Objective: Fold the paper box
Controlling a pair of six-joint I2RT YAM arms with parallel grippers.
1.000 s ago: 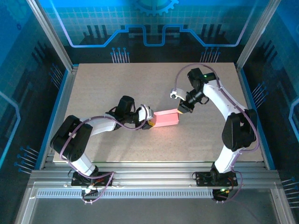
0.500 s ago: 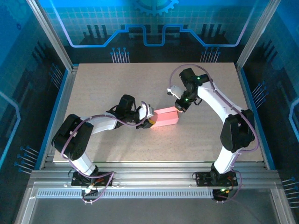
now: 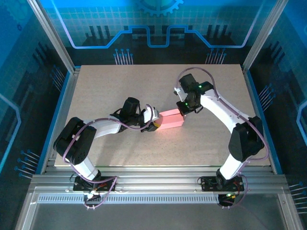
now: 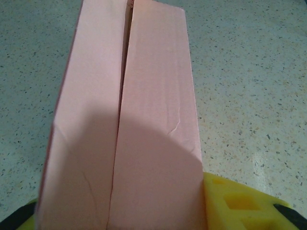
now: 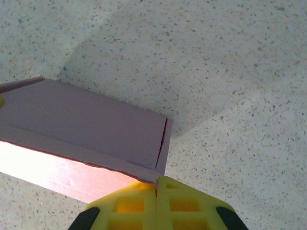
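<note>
Top: box (image 3: 171, 120) flat on mid-table (image 3: 115, 86); left gripper (image 3: 154, 124) clamped on its left end, right gripper (image 3: 182, 111) at its far right corner.
Left wrist: box gripped between yellow left fingers (image 4: 235, 203).
Right wrist: right fingers (image 5: 127, 208) pressed fully together, tips touching box corner.

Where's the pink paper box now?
Top view: the pink folded paper box lies centrally on the speckled table, left end held by the left gripper, shut right gripper at its right end.
</note>
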